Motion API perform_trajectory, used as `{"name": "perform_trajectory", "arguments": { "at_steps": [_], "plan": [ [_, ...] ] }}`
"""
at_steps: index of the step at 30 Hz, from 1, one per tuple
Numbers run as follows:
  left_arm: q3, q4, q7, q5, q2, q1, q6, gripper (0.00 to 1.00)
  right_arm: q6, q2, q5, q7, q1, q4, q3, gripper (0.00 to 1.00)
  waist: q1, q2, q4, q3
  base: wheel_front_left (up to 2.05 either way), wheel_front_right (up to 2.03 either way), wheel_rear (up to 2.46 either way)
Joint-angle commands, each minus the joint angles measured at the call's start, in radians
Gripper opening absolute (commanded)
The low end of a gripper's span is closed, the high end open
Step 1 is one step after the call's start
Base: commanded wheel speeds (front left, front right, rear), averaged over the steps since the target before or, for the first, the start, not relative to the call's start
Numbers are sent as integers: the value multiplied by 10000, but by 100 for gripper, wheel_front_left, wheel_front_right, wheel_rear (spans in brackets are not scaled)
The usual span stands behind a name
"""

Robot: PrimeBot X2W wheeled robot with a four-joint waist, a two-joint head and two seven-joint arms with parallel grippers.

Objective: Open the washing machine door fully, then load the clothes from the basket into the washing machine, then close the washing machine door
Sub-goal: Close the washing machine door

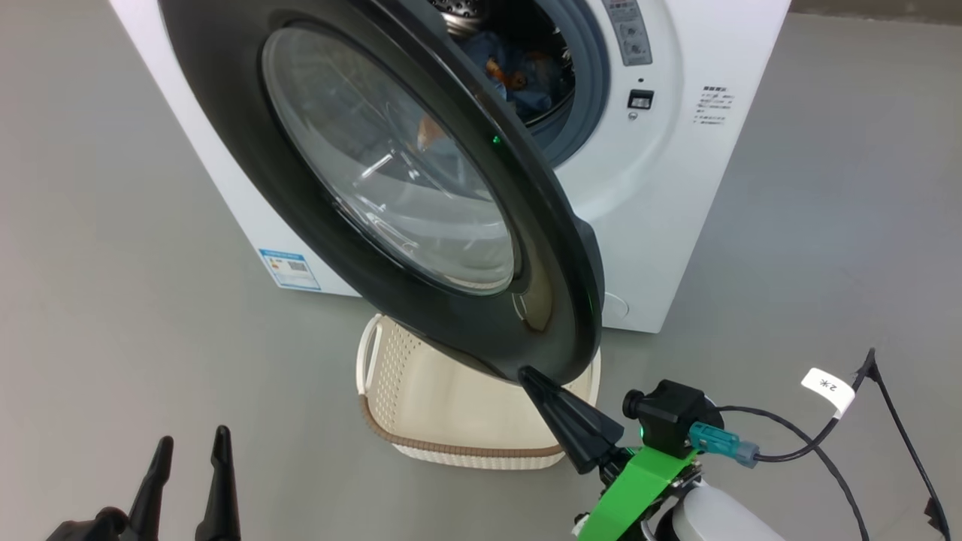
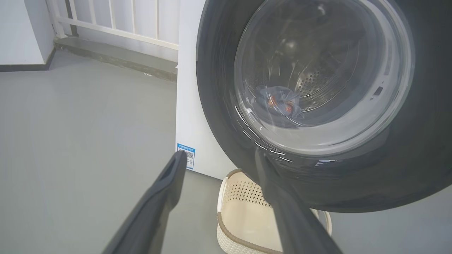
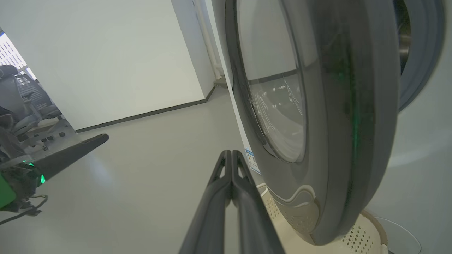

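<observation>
Grey floor point(image 1: 90, 263) open left of door point(image 1: 391, 158); left jaws apart, right jaws closed at its rim.

Grey floor point(image 1: 90, 225) — white railing point(image 2: 116, 32), white wall point(image 3: 106, 53)

Smooth grey floor point(image 1: 113, 300), evenly lit, matte. Plain white wall point(image 3: 106, 53) with dark baseboard point(image 3: 141, 114); white slatted railing point(image 2: 116, 21) over a low grey ledge point(image 2: 116, 58). Dark office chair point(image 3: 21, 102) near a bright window, partly cropped.
</observation>
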Motion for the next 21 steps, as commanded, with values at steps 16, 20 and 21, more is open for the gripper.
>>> {"name": "perform_trajectory", "arguments": {
  "at_steps": [16, 20, 21],
  "plan": [
    [173, -189, -65, -69, 136, -775, -25, 100, 16, 467, -5, -49, -750, 977, -790, 0, 0, 0, 110, 520, 0, 0, 0],
    [119, -227, -65, -59, 144, -841, -25, 100, 16, 528, -121, -49, -901, 941, -1165, 0, 0, 0, 99, 646, 0, 0, 0],
    [109, -240, -65, -59, 141, -872, -25, 100, 16, 540, -140, -49, -944, 927, -1289, 0, 0, 0, 102, 695, 0, 0, 0]
  ]
}}
